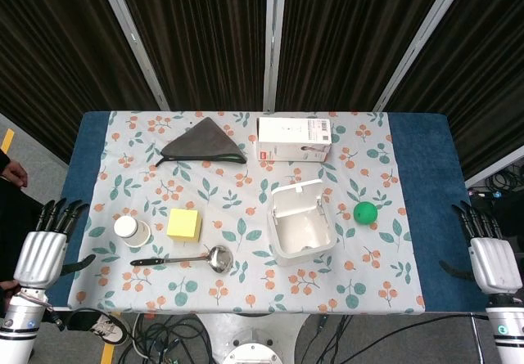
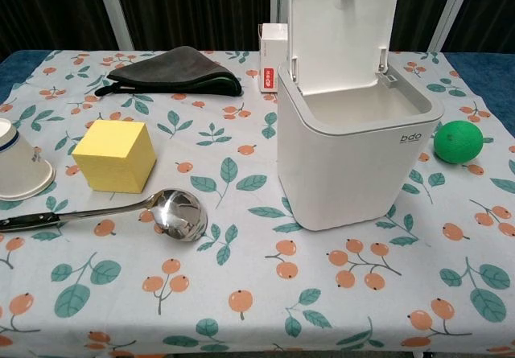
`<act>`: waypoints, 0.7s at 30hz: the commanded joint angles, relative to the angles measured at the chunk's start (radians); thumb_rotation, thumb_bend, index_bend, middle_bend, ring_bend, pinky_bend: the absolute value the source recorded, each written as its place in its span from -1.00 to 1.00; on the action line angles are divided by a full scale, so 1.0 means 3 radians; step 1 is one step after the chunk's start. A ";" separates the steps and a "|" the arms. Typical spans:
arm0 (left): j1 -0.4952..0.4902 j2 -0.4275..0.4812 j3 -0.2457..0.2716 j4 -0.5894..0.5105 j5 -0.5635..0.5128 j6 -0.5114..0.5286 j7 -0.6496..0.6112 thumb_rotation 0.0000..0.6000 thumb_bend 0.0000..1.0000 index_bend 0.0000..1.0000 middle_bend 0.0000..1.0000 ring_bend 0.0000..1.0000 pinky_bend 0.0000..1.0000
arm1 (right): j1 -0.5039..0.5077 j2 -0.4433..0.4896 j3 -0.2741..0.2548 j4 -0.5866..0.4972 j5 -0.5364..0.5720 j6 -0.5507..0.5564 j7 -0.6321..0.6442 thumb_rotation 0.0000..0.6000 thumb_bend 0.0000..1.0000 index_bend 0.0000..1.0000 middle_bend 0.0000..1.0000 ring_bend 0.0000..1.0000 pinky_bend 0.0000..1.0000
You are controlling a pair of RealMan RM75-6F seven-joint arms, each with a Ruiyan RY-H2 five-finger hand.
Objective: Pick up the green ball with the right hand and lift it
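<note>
A green ball point(image 1: 365, 212) lies on the flowered cloth just right of the white bin; the chest view shows the ball point(image 2: 458, 141) at the right, beside the bin. My right hand point(image 1: 490, 253) hangs off the table's right front corner, fingers apart and holding nothing, well right of and nearer than the ball. My left hand point(image 1: 45, 245) is off the left edge, also spread with nothing in it. Neither hand appears in the chest view.
A white lidded bin point(image 1: 301, 225) stands open at centre right. A yellow cube point(image 1: 184, 224), a ladle point(image 1: 184, 259) and an upside-down white cup point(image 1: 130, 230) lie at the front left. A dark folded cloth point(image 1: 202, 145) and a white box point(image 1: 293, 138) sit at the back.
</note>
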 commanded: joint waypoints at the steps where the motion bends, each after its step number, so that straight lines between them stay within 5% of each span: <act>1: -0.0001 0.0002 -0.0001 0.0003 -0.0003 -0.0004 0.0000 1.00 -1.00 -0.73 -0.78 -0.95 -0.96 | -0.0002 0.0003 0.0000 0.0001 0.0009 -0.0005 0.0000 1.00 -1.00 -1.00 -1.00 -1.00 -1.00; 10: -0.0023 0.0011 -0.0007 0.0002 -0.0013 -0.0042 -0.0013 1.00 -1.00 -0.73 -0.78 -0.95 -0.96 | 0.0025 0.0005 -0.0004 -0.0015 0.0039 -0.0085 -0.0028 1.00 -1.00 -1.00 -1.00 -1.00 -1.00; 21: -0.0022 -0.0050 0.0004 0.0123 -0.0009 -0.0047 -0.0107 1.00 -1.00 -0.73 -0.78 -0.95 -0.96 | 0.0438 -0.0115 0.0097 0.0078 0.0188 -0.0712 -0.0268 1.00 -1.00 -1.00 -1.00 -1.00 -1.00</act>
